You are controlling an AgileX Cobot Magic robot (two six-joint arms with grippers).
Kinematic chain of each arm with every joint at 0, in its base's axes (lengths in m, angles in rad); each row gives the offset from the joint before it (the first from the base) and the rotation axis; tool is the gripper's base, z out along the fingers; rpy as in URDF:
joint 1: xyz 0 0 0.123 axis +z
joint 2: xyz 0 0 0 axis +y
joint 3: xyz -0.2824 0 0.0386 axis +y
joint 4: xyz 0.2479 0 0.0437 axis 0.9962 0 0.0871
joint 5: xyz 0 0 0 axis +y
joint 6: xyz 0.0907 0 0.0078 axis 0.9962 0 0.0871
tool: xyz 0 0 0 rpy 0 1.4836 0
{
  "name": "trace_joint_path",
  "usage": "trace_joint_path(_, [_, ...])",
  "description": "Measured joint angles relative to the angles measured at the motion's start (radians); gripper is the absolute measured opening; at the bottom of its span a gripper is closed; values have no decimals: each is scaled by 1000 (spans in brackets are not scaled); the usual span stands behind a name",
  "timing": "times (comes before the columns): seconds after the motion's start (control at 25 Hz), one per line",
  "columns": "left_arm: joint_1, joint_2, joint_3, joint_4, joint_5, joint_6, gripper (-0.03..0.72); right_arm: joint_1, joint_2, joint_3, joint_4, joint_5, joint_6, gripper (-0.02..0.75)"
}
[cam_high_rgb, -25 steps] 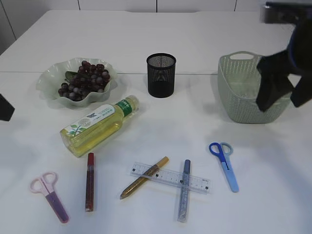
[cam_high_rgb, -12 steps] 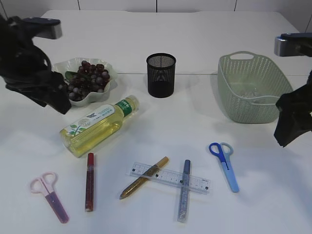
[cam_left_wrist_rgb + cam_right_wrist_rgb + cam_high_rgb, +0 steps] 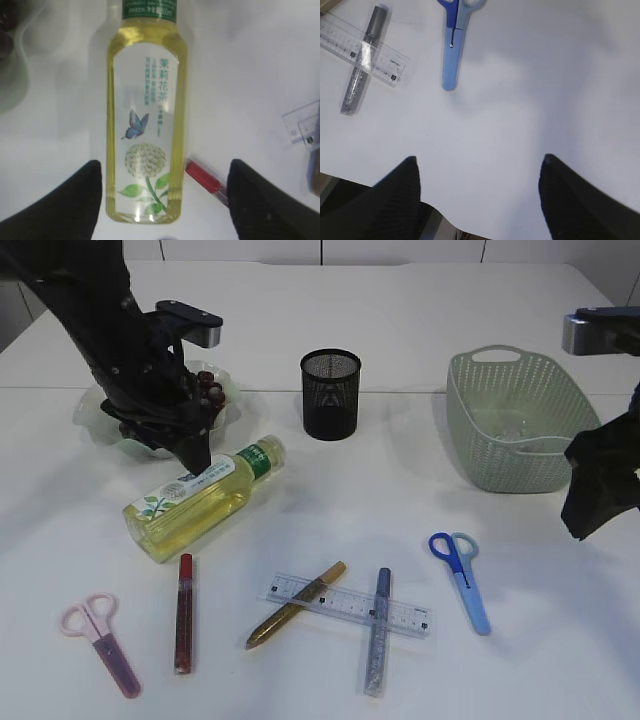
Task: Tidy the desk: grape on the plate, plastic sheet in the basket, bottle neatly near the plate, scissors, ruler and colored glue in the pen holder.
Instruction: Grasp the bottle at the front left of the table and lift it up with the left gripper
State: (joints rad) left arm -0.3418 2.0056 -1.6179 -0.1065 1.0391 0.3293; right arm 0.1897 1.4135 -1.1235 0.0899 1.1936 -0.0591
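Lying on its side near the middle-left of the desk, the bottle (image 3: pixel 205 498) of pale yellow drink points its green cap toward the far right, its base toward the near left, just on the near side of the plate (image 3: pixel 95 412) where the grape (image 3: pixel 207 390) cluster already sits. The step in hand looks to be the bottle: the left gripper (image 3: pixel 196 459) hangs right over its label, and in the left wrist view its two black fingers (image 3: pixel 75 200) stand wide apart, one either side of the bottle's lower body (image 3: pixel 146 125), nothing held. The next move calls for coming down so the fingers straddle the body squarely, closing, then setting it tidily beside the plate; its round wall may roll or slip.

The right gripper (image 3: pixel 598 490) waits at the right edge, near the basket (image 3: pixel 515 420), also spread wide and empty, above bare table to the near side of the blue scissors (image 3: pixel 454 40).

Other items remain loose: red glue (image 3: pixel 184 612), gold glue (image 3: pixel 295 604) and grey glue (image 3: pixel 377 630) with the ruler (image 3: pixel 348 605), pink scissors (image 3: pixel 100 640), and the pen holder (image 3: pixel 330 394) far centre.

The bottle's label shows a blue butterfly, a white flower ball, green leaves and Chinese characters that appear to read 茉莉花茶; smaller print is unreadable.
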Motion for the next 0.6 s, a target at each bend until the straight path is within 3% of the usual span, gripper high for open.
trace_joint_path(0.2, [-2, 104, -107, 34, 35, 0, 580, 0, 0, 0, 0, -2, 0, 575])
trace_joint_path(0.6, [-2, 167, -126, 58, 56, 0, 582, 0, 0, 0, 0, -6, 1, 575])
